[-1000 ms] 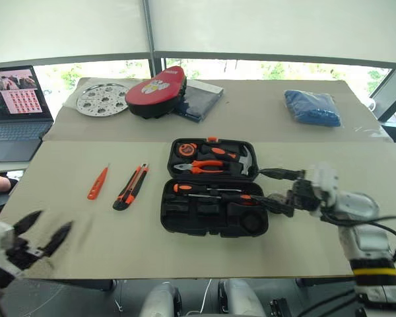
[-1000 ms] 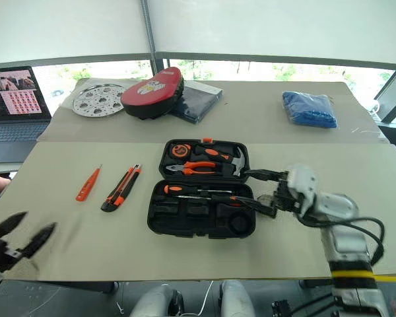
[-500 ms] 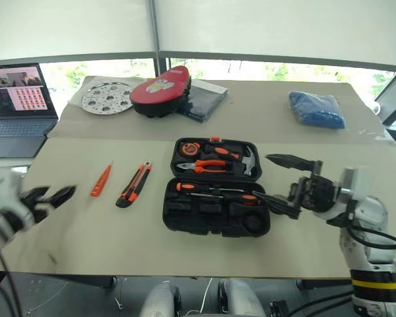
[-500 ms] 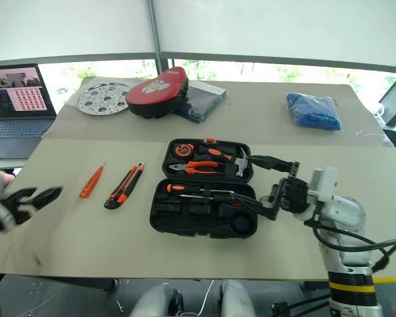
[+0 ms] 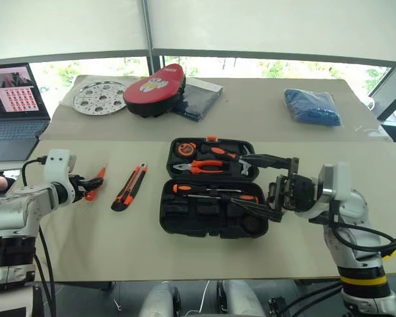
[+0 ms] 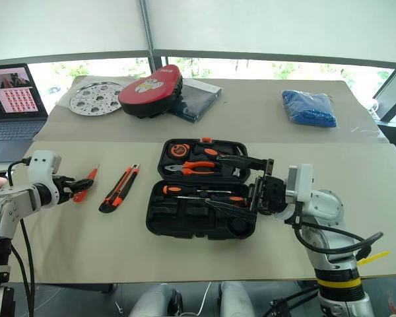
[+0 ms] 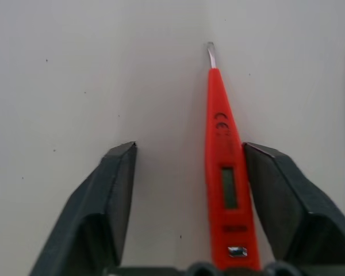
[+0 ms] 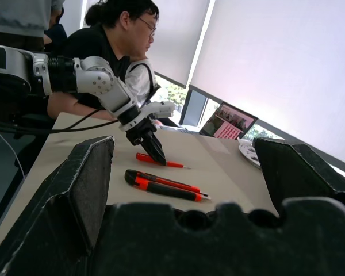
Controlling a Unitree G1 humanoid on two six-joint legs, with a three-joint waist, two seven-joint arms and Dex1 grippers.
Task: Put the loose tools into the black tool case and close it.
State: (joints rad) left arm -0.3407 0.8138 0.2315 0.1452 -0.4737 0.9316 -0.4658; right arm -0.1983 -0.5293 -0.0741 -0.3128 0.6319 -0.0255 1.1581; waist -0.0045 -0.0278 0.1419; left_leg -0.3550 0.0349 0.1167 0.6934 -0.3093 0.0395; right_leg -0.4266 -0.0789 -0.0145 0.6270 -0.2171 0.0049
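Two pale beige tabletops [image 5: 105,244] stand edge to edge, the nearer one under the left gripper [image 5: 91,183]. Far beyond it, white roller blinds [image 5: 284,26] hang above a low daylit window strip [image 5: 277,68], divided by a dark grey frame post [image 5: 147,33].

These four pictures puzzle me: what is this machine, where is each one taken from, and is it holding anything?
It is a two-armed robot at a table. Two pictures come from cameras in its head, looking down; the other two from cameras on its wrists, looking along black fingers. On the table lies an open black tool case, a utility knife and a small orange voltage tester. The left gripper has its fingers either side of that tester, with gaps showing, so nothing is gripped yet. The right gripper is open beside the case, holding nothing. Farther back sit a laptop, a red pad and a blue cloth.
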